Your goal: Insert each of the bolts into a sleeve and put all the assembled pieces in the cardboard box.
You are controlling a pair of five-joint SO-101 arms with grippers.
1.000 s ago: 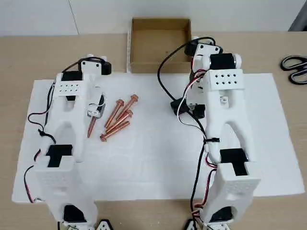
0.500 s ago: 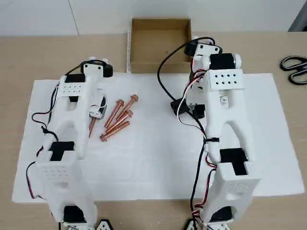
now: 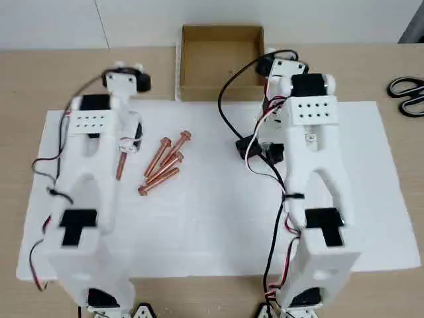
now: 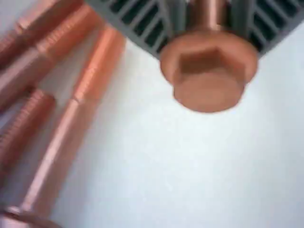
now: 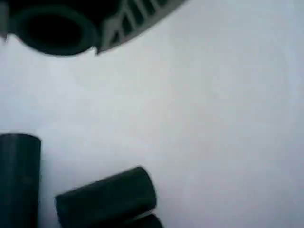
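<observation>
Wooden tabletop [image 3: 26,73] is carrying a white foam sheet [image 3: 212,218], and both arms are standing over it. Over on the left, the left end effector [image 4: 209,14] is gripping a copper bolt [image 4: 208,71] by its shank, head hanging below the ribbed pads, just beside the loose bolts [image 3: 162,165] that are lying in a fan on the sheet. Behind them, the box [image 3: 222,66] is sitting open at the sheet's far edge. Right of the box, the right end effector [image 5: 52,21] is clamping a black sleeve [image 5: 54,40] above the sheet, with spare sleeves [image 5: 104,197] lying on their sides beneath it. Scissors [image 3: 407,93] are lying at the far right edge.
</observation>
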